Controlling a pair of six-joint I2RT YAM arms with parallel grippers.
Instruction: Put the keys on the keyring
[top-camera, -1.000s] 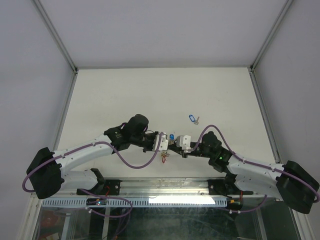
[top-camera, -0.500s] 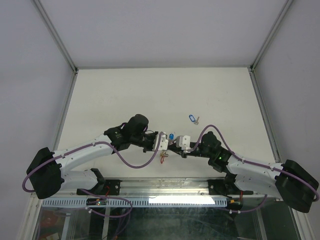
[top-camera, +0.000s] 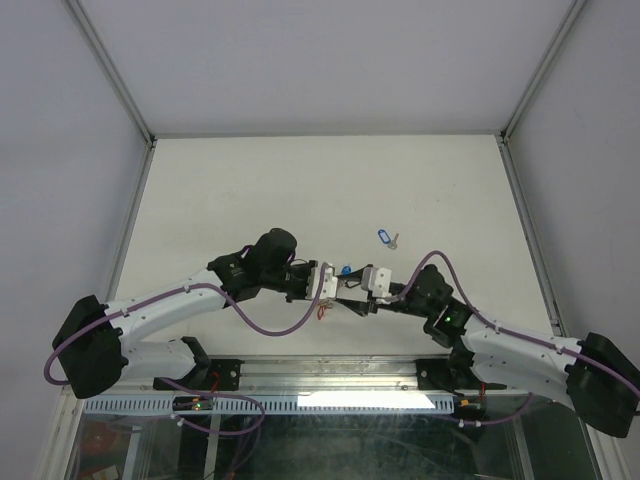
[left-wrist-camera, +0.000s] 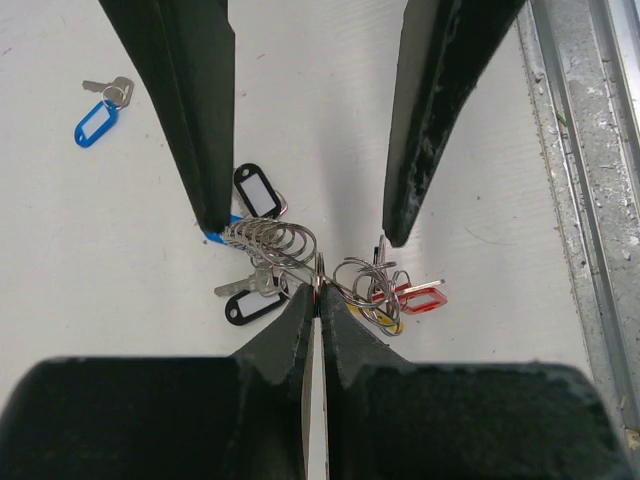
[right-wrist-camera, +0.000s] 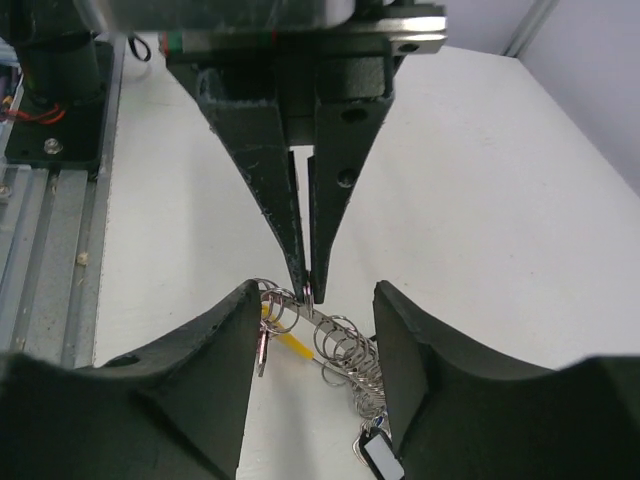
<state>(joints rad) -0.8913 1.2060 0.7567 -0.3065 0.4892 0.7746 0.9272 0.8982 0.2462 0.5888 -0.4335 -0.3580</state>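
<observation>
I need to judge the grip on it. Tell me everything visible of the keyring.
The keyring is thin silvery metal wire in many overlapping loops, spread sideways like a stretched coil. The shut fingers of the left gripper pinch it mid-length, low over the white table. Several keys with black, red and yellow tags hang from its loops. The open fingers of the right gripper stand either side; contact is unclear.
</observation>
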